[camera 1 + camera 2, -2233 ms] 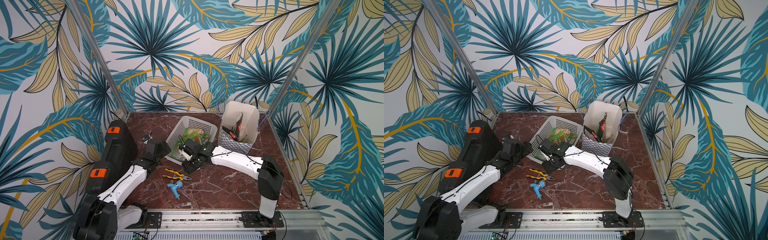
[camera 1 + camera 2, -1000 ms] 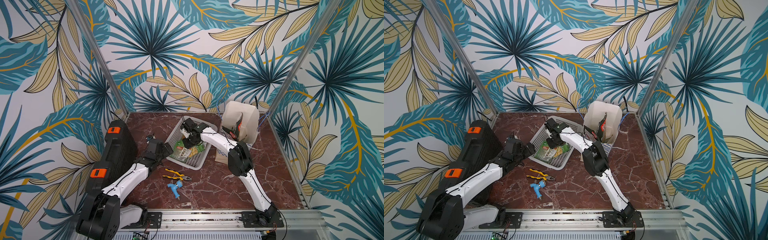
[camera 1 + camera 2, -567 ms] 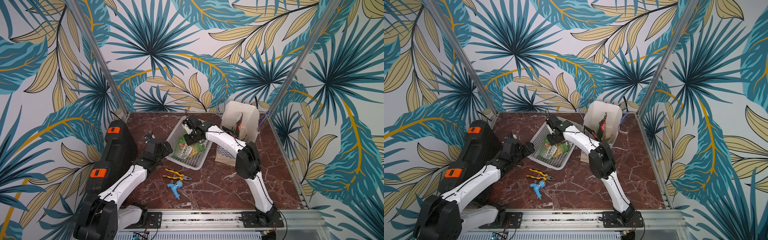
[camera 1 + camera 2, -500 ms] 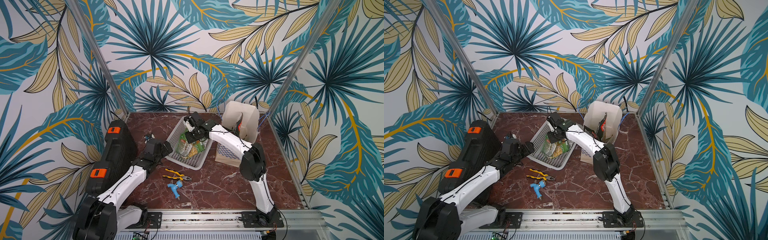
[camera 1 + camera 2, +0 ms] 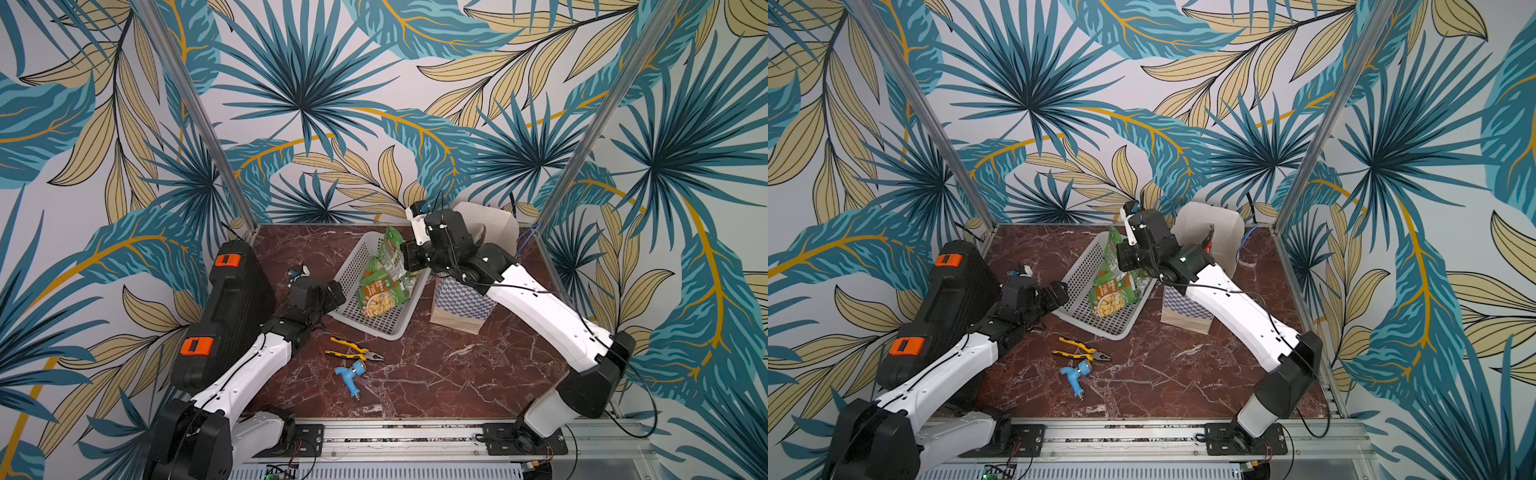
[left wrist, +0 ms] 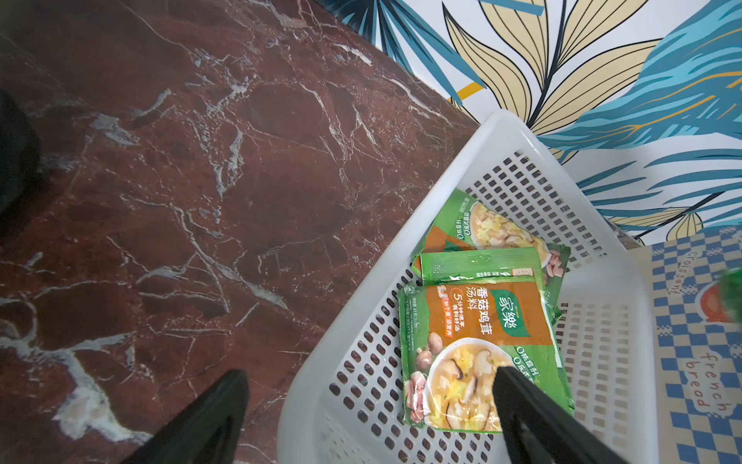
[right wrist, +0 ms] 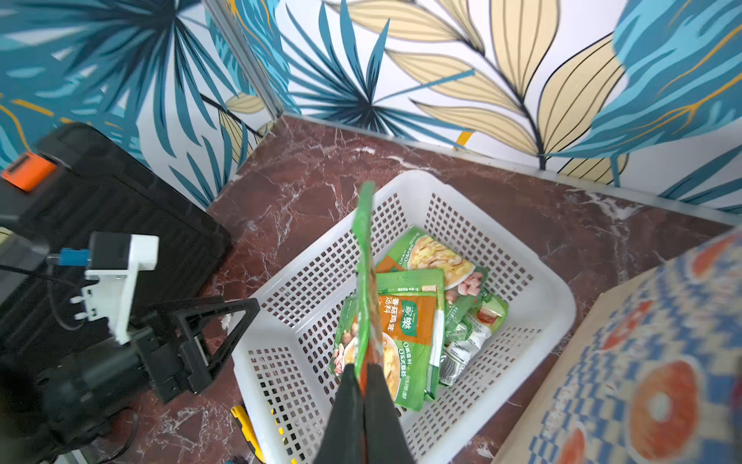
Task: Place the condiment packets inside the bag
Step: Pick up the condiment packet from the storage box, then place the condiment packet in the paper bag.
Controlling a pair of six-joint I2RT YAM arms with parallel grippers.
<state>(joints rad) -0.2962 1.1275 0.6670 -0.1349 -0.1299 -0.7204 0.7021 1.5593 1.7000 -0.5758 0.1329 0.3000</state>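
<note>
My right gripper is shut on a green and orange condiment packet, which hangs edge-on above the white basket. In both top views this packet is held up over the basket's far end, just left of the bag. More packets lie flat in the basket. A dark packet shows in the bag's mouth. My left gripper is open, its jaws straddling the basket's near-left rim with nothing held.
Yellow-handled pliers and a blue plastic tool lie on the marble table in front of the basket. A black case with orange latches stands along the left wall. The bag stands at the back right, by the corner post.
The right gripper closed on a packet in the basket and raised it up and to the right, towards the bag. The left arm has barely moved and stays open.
</note>
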